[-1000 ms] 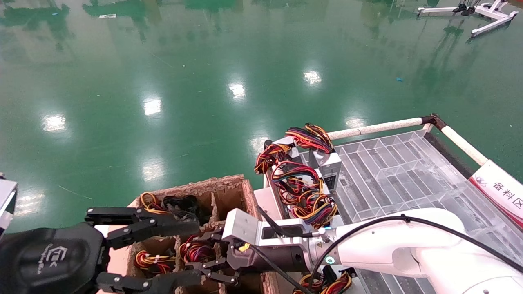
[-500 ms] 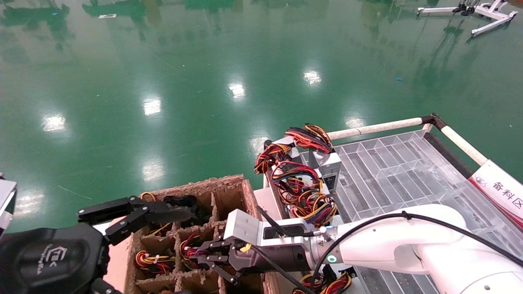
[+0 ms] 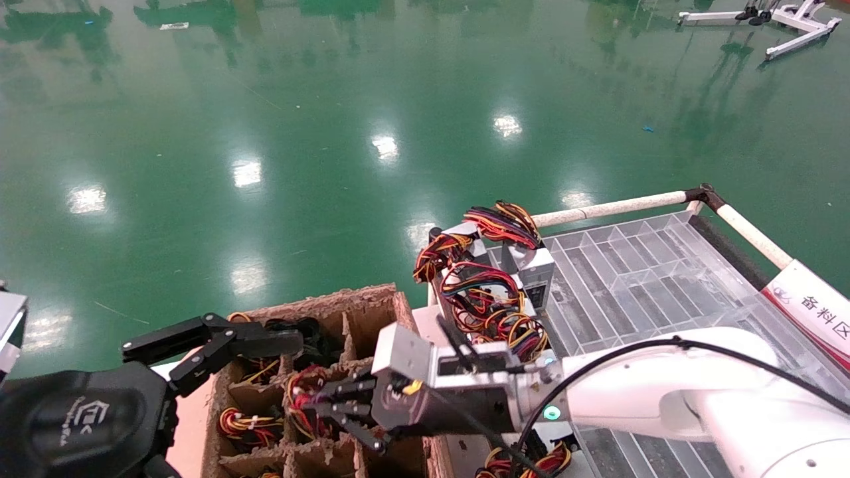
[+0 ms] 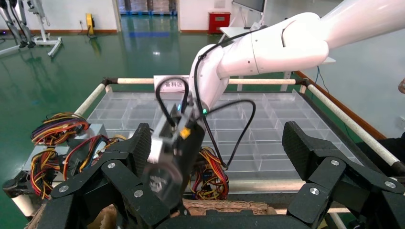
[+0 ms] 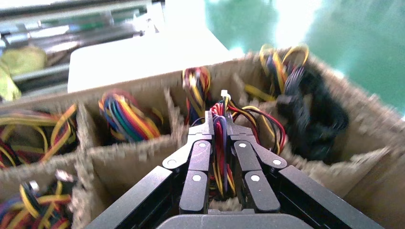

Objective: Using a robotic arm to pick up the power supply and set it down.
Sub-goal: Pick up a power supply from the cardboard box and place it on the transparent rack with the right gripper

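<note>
the right gripper (image 5: pixel 219 125) was closed on the power supply's wire bundle (image 5: pixel 220 143), probably firmly; next, a straight lift.

Cardboard divider box (image 3: pixel 372 307): 1.

Wire bundles (image 3: pixel 251 425) in its cells: at least 5 in the head view, 1 of them black. 1 wire bundle sits pinched in the right gripper.

Grippers over the box: 2, namely the left gripper (image 4: pixel 219 143), fingers wide apart, and the right gripper (image 5: pixel 219 120).

White arm (image 3: pixel 664 392): 1, reaching in from right of the box.

Clear divided tray (image 3: pixel 651 265): 1, right of the box.

Power supplies (image 3: pixel 535 273) on it, just right of the box: 2 grey housings plainly seen, 5 wire bundles. True unit count cannot be told.

White rails (image 3: pixel 611 209) edging the tray: 4.

Red-and-white sign (image 3: pixel 813 312): 1, far right of the box.
</note>
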Controlling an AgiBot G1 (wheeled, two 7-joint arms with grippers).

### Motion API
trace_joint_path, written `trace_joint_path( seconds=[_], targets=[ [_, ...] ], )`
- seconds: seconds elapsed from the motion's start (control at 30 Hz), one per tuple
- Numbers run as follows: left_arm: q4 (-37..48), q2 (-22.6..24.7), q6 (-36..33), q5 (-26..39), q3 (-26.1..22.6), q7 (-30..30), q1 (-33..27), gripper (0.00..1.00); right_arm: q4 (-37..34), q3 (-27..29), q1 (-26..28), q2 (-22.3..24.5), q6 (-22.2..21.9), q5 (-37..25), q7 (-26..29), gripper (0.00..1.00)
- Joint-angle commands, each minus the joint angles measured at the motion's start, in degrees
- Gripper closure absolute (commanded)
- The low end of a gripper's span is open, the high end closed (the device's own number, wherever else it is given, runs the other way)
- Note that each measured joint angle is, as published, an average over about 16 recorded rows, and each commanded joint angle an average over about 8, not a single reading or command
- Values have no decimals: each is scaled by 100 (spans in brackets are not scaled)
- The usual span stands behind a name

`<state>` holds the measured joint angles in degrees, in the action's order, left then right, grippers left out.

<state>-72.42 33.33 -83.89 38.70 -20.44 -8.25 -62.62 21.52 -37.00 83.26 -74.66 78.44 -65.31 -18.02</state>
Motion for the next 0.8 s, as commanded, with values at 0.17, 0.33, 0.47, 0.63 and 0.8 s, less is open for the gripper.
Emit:
trace_joint_path(
  seconds=[0.17,0.33,0.47,0.63,0.8],
  targets=[
    [0,0,0,0,0,0,0,0,262,201,-3,189,161,318,86,100],
    [0,0,0,0,-1,0,0,0,708,378,-6,401,206,564,211,100],
    [0,0,0,-1,-1,0,0,0,1148,499,52,589,184,710,369,100],
    [0,0,0,-1,-1,1,0,0,1643,671,175,815,137,914,609,100],
    [0,-1,1,-1,-1,1,0,0,1925,837,405,1047,141,1085,791,100]
  ],
)
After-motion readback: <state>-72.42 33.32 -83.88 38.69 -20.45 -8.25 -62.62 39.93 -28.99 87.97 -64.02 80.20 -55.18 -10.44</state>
